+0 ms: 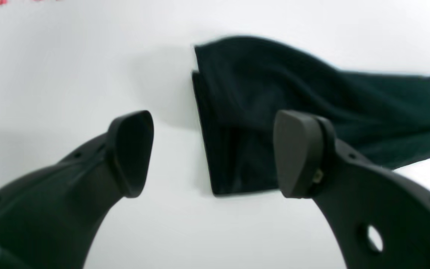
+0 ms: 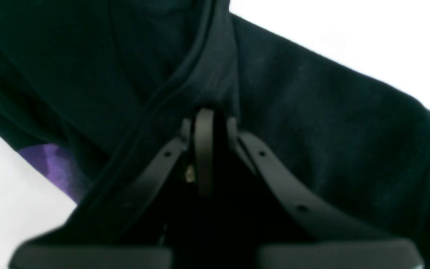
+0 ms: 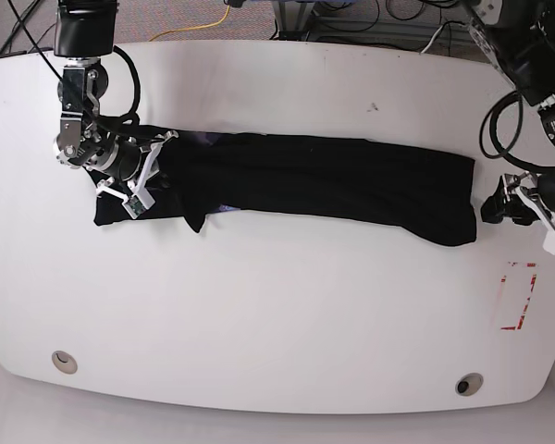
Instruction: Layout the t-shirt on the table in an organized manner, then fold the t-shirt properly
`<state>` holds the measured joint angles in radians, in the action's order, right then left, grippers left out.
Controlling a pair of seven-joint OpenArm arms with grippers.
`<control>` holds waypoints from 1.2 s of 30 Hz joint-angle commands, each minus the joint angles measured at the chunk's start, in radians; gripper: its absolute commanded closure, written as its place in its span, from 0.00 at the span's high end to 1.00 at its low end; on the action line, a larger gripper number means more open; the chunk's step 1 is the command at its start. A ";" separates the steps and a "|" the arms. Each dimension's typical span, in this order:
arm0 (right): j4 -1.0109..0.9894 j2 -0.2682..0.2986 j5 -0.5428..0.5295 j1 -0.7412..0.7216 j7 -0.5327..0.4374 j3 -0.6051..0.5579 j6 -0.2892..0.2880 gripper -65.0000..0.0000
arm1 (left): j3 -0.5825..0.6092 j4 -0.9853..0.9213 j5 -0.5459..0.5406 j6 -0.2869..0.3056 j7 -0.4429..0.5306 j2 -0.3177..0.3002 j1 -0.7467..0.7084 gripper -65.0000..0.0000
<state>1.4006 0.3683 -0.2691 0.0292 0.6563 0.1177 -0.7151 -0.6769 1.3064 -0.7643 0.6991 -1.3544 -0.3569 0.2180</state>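
The right gripper (image 3: 157,176), near the glossy white table's (image 3: 277,324) left edge, is clamped on the black soft fabric t-shirt (image 3: 324,185), folded into a long band across the middle. At the right edge, the left gripper (image 1: 213,153) hangs spread wide, holding nothing.

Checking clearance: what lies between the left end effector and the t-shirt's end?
Only bare table separates the left end effector from the t-shirt, clearest in the base view.
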 commanded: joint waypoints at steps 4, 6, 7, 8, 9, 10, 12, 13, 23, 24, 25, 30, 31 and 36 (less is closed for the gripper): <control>-0.010 0.011 0.077 0.008 0.086 -0.002 0.017 0.07 | 0.003 -0.133 0.002 -0.001 0.083 -0.063 0.039 0.73; -0.010 0.011 0.077 0.008 0.086 -0.002 0.017 0.07 | 0.023 -0.167 0.016 -0.001 0.109 -0.072 0.042 0.73; -0.010 0.011 0.077 0.008 0.086 -0.002 0.017 0.07 | 0.038 -0.182 0.018 -0.001 0.119 -0.077 0.042 0.74; -0.010 0.011 0.077 0.008 0.086 -0.002 0.017 0.07 | 0.047 -0.192 0.021 -0.001 0.123 -0.077 0.042 0.74; -0.010 0.011 0.077 0.008 0.086 -0.002 0.017 0.07 | 0.059 -0.201 0.019 -0.001 0.126 -0.077 0.042 0.74; -0.010 0.011 0.077 0.008 0.086 -0.002 0.017 0.07 | 0.069 -0.204 0.021 -0.001 0.128 -0.077 0.042 0.74; -0.010 0.011 0.077 0.008 0.086 -0.002 0.017 0.07 | 0.093 -0.209 0.022 -0.001 0.128 -0.077 0.042 0.74; -0.010 0.011 0.077 0.008 0.086 -0.002 0.017 0.07 | 0.101 -0.210 0.022 -0.001 0.128 -0.077 0.042 0.74; -0.010 0.011 0.077 0.008 0.086 -0.002 0.017 0.07 | 0.164 -0.215 0.024 -0.001 0.149 -0.027 0.034 0.74; -0.010 0.011 0.077 0.008 0.086 -0.002 0.017 0.07 | 0.164 -0.215 0.025 -0.001 0.151 -0.021 0.034 0.74; -0.010 0.011 0.077 0.008 0.086 -0.002 0.017 0.07 | 0.164 -0.215 0.027 -0.001 0.151 -0.017 0.033 0.74; -0.010 0.011 0.077 0.008 0.086 -0.002 0.017 0.07 | 0.164 -0.215 0.096 -0.001 0.151 0.014 0.033 0.74; -0.010 0.011 0.077 0.008 0.086 -0.002 0.017 0.07 | 0.164 -0.215 0.128 -0.001 0.151 0.022 0.034 0.74; -0.010 0.011 0.077 0.008 0.086 -0.002 0.017 0.07 | 0.162 -0.212 0.196 -0.001 0.166 0.040 0.034 0.74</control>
<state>1.4006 0.3683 -0.2695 0.0292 0.6567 0.1177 -0.7147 -0.5152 1.0821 -0.5911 0.7002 -1.1904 -0.3096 0.2417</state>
